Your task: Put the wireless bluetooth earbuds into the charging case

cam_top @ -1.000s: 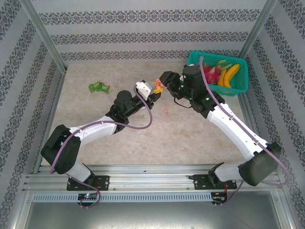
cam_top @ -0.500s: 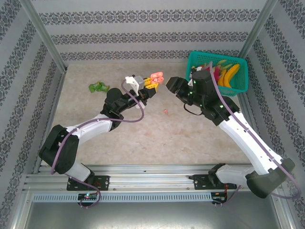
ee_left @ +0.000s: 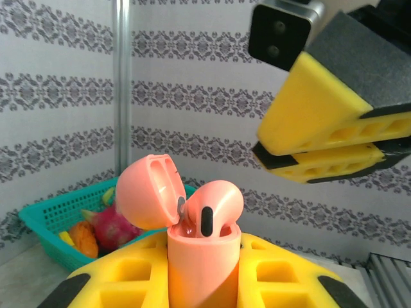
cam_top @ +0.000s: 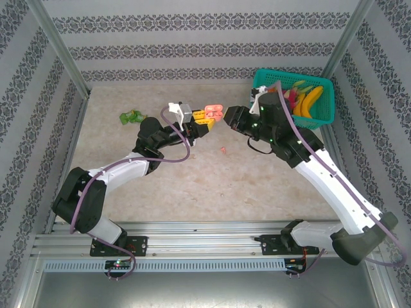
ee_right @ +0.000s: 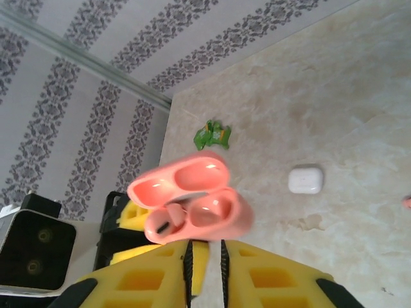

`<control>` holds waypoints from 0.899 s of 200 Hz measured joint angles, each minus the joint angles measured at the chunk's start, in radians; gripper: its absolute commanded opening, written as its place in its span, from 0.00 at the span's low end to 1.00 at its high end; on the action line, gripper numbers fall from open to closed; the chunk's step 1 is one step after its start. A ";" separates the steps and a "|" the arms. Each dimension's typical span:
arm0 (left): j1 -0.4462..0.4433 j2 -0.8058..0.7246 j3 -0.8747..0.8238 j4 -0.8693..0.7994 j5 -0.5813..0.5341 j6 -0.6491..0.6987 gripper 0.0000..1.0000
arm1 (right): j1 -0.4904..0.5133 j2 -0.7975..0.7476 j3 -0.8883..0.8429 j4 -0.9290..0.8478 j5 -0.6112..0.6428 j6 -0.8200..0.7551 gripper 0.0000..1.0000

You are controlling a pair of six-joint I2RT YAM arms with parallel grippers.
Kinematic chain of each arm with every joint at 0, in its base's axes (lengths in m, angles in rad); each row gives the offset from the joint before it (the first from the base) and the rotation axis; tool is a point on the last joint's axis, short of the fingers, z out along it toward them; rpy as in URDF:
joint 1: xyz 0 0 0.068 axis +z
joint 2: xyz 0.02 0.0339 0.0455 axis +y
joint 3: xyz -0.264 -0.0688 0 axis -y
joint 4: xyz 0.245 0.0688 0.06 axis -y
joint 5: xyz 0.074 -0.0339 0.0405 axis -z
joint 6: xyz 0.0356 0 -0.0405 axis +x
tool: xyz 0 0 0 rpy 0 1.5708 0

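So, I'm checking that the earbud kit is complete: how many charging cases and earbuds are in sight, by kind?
Charging cases: 2 (pink charging case, open, in the left gripper; white charging case on the table)
Earbuds: 2 (seated pink earbud inside that case; loose pink earbud, apparently, on the table)
Total: 4

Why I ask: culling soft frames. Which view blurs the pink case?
Right wrist: the pink case is soft, while the table and white case behind it are sharp. Left wrist: the case is crisp. Top external: evenly lit, no glare.
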 measured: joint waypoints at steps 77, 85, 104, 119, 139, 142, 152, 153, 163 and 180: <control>0.003 0.013 0.000 0.002 0.046 -0.037 0.00 | 0.054 0.068 0.073 0.009 -0.021 -0.006 0.19; 0.004 0.015 0.000 0.002 0.047 -0.039 0.00 | 0.062 0.068 0.073 0.009 -0.021 -0.006 0.19; 0.004 0.021 0.000 0.005 0.050 -0.045 0.00 | 0.080 0.068 0.072 0.011 -0.020 -0.006 0.19; 0.005 0.024 0.000 0.008 0.050 -0.048 0.00 | 0.085 0.068 0.065 0.015 -0.020 -0.003 0.19; 0.008 0.024 0.000 0.015 0.052 -0.053 0.00 | 0.086 0.068 0.053 0.015 -0.020 -0.003 0.19; 0.008 0.024 0.000 0.016 0.052 -0.053 0.00 | 0.086 0.068 0.051 0.015 -0.019 -0.003 0.19; 0.010 0.024 0.000 0.021 0.053 -0.056 0.00 | 0.086 0.068 0.048 0.015 -0.017 -0.003 0.19; 0.010 0.024 0.000 0.021 0.053 -0.056 0.00 | 0.086 0.068 0.048 0.015 -0.017 -0.003 0.19; 0.010 0.024 0.000 0.023 0.053 -0.058 0.00 | 0.086 0.068 0.045 0.014 -0.016 -0.003 0.19; 0.010 0.024 0.000 0.023 0.054 -0.061 0.00 | 0.085 0.068 0.045 0.016 -0.015 -0.002 0.19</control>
